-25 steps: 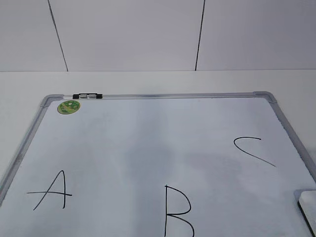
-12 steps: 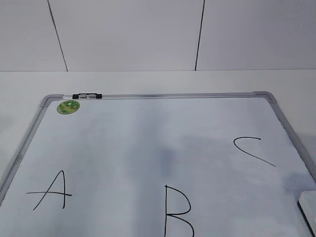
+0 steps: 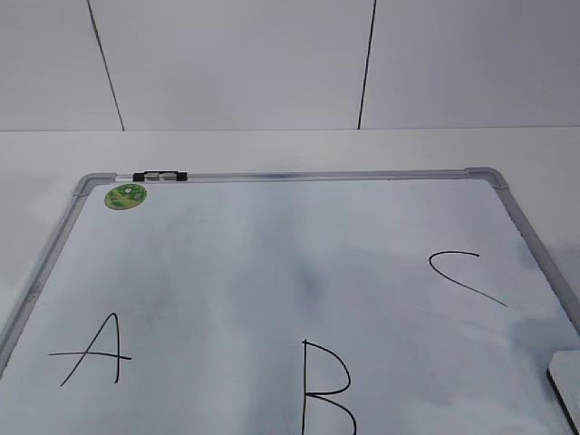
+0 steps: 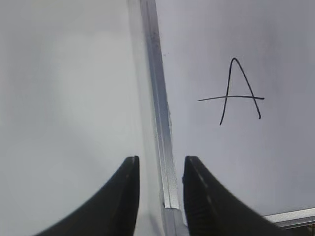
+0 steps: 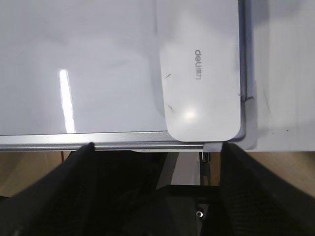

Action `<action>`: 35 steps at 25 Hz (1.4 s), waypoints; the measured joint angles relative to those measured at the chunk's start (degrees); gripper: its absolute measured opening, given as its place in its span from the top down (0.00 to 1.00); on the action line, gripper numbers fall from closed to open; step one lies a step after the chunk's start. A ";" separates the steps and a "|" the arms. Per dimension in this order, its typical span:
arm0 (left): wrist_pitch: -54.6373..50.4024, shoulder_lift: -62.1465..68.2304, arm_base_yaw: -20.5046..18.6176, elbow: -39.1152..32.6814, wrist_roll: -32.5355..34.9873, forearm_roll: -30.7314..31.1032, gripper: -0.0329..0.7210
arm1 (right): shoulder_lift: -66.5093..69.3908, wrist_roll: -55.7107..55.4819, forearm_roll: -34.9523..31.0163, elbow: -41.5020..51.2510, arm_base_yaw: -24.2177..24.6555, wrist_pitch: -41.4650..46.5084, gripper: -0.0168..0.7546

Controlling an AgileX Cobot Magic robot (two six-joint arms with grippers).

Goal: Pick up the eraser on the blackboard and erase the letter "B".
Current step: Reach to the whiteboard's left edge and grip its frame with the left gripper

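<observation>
The blackboard [image 3: 272,177] is a white board with a grey frame, lying flat. The letter "B" [image 3: 326,390] is at its near middle, between the "A" [image 3: 95,353] and the "C" [image 3: 462,276]. The eraser [image 3: 567,385], a white block, lies at the board's near right corner, cut off by the exterior view's edge. In the right wrist view the eraser [image 5: 202,73] lies just beyond my right gripper [image 5: 157,146], which is wide open and empty over the board's frame [image 5: 123,139]. My left gripper [image 4: 160,164] is open and empty above the board's left frame [image 4: 157,98], near the "A" [image 4: 236,93].
A round green sticker [image 3: 125,196] and a black clip [image 3: 161,176] sit at the board's far left corner. White table surrounds the board, with a white wall behind. Neither arm shows in the exterior view.
Grey shadows have shifted across the board's middle and right side, toward the eraser. The board and letters have not moved.
</observation>
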State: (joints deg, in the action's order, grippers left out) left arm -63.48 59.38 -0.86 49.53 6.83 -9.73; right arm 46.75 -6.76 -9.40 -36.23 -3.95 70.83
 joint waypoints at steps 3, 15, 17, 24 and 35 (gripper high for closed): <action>-0.56 8.21 0.00 3.75 0.00 -0.03 0.65 | 0.00 0.00 0.00 0.00 0.00 0.00 0.22; 1.26 32.12 0.00 13.82 0.00 -0.15 0.65 | 0.00 0.00 0.00 -0.12 0.00 0.00 0.22; 2.34 34.61 0.00 13.82 0.00 -0.15 0.65 | 0.00 0.00 0.00 -0.12 0.00 0.00 0.22; 6.74 41.05 2.49 13.91 0.00 -0.26 0.65 | 0.00 -0.10 0.00 -0.12 0.00 0.00 0.22; 12.35 46.96 3.22 14.18 0.00 -0.26 0.65 | 0.00 -0.10 0.00 -0.12 0.00 0.00 0.22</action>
State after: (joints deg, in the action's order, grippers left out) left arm -51.13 106.34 2.37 63.71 6.83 -9.99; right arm 46.75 -6.86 -9.40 -36.35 -3.95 70.83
